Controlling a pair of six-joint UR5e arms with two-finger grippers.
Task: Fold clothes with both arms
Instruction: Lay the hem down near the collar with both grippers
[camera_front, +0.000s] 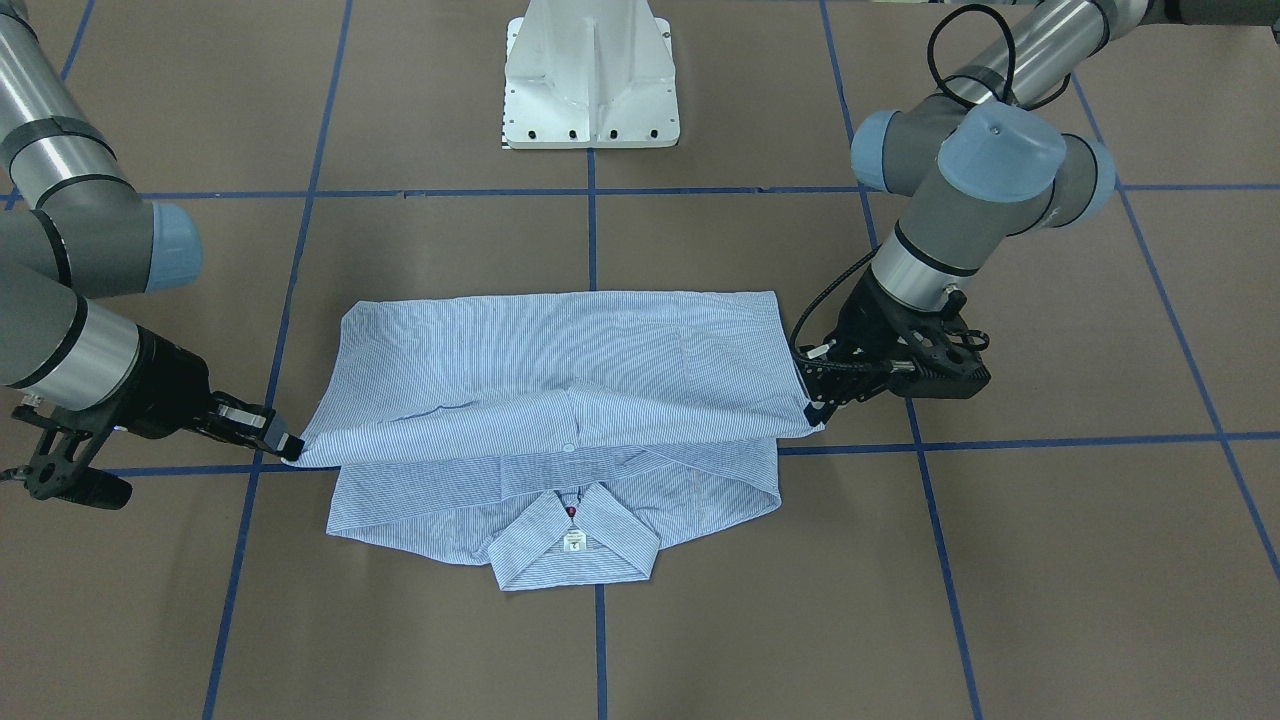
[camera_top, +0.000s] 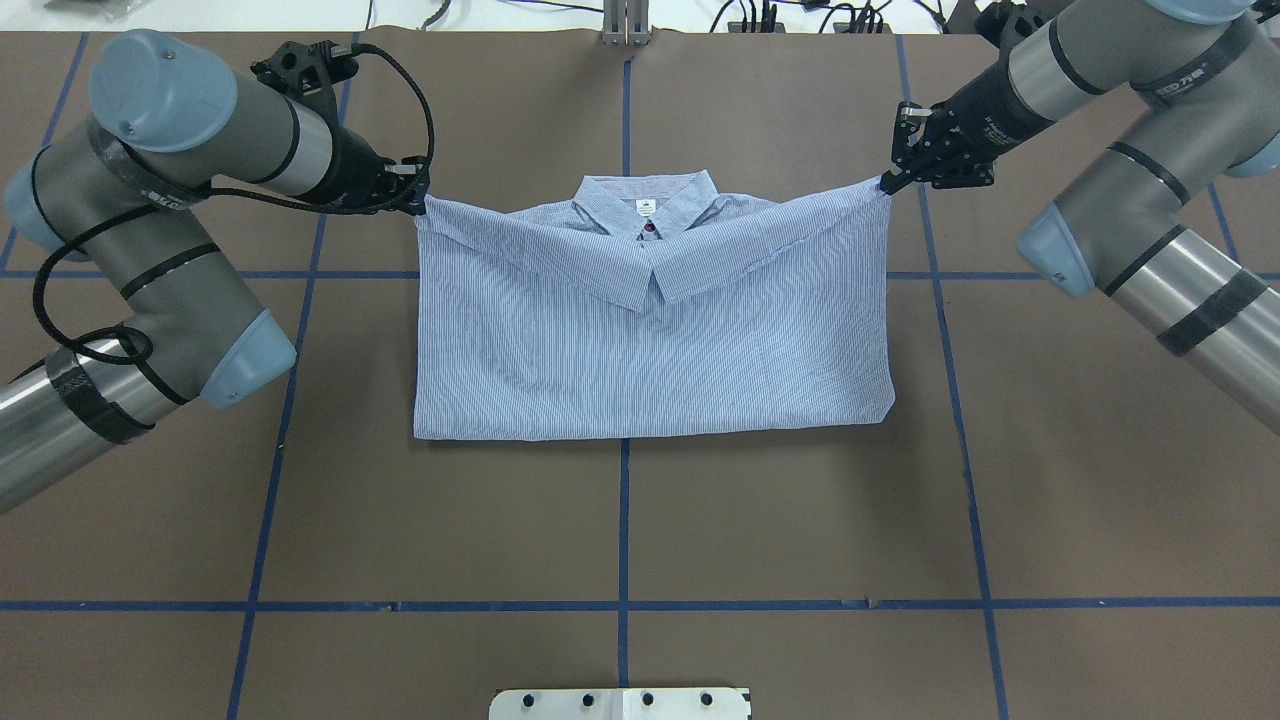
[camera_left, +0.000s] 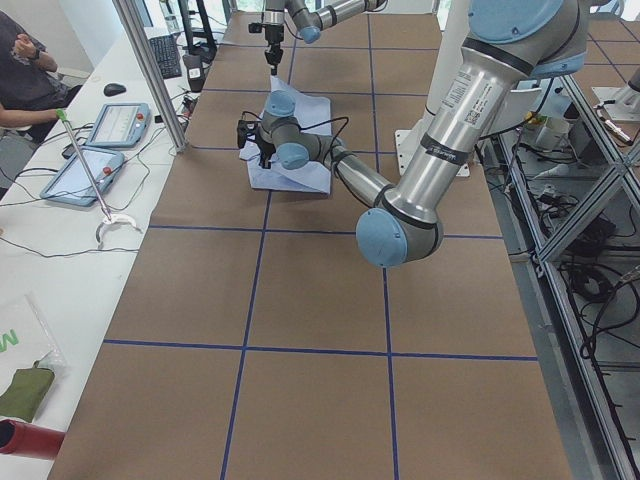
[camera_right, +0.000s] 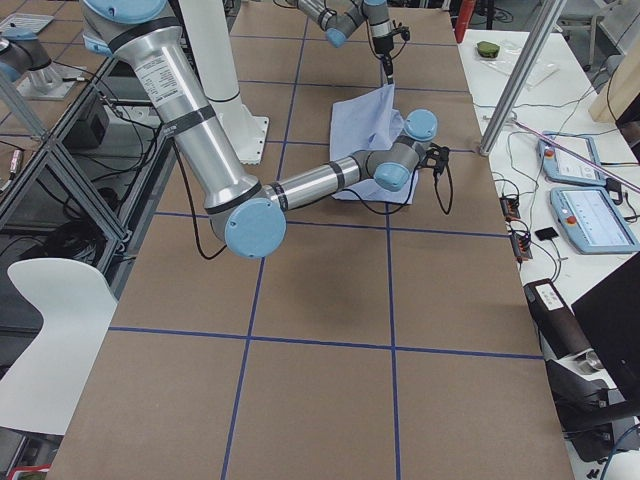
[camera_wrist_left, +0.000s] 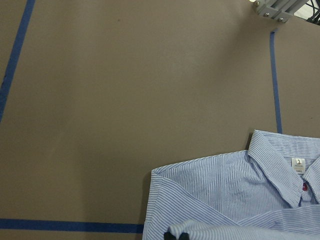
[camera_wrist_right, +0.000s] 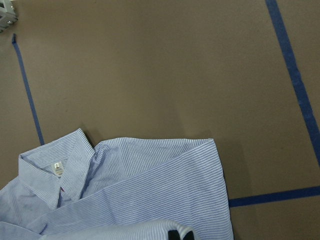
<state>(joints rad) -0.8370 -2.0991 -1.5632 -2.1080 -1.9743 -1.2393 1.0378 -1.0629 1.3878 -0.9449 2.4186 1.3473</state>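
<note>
The light blue-and-white striped shirt (camera_top: 650, 340) lies on the brown table, its collar (camera_top: 645, 205) with the white label on the far side from the robot. A folded-over layer (camera_front: 560, 370) is stretched between both grippers and drapes over the shirt's body toward the collar (camera_front: 573, 540). My left gripper (camera_top: 415, 195) is shut on the layer's left corner, seen at the right in the front-facing view (camera_front: 812, 392). My right gripper (camera_top: 887, 182) is shut on the right corner (camera_front: 290, 447). Both wrist views show striped cloth (camera_wrist_left: 235, 200) (camera_wrist_right: 130, 195) at the black fingertips.
The white pedestal base (camera_front: 592, 80) stands behind the shirt on the robot's side. Blue tape lines (camera_top: 624, 520) grid the table. A side bench with tablets (camera_left: 95, 150) and a seated operator (camera_left: 30, 70) runs along the table's far edge.
</note>
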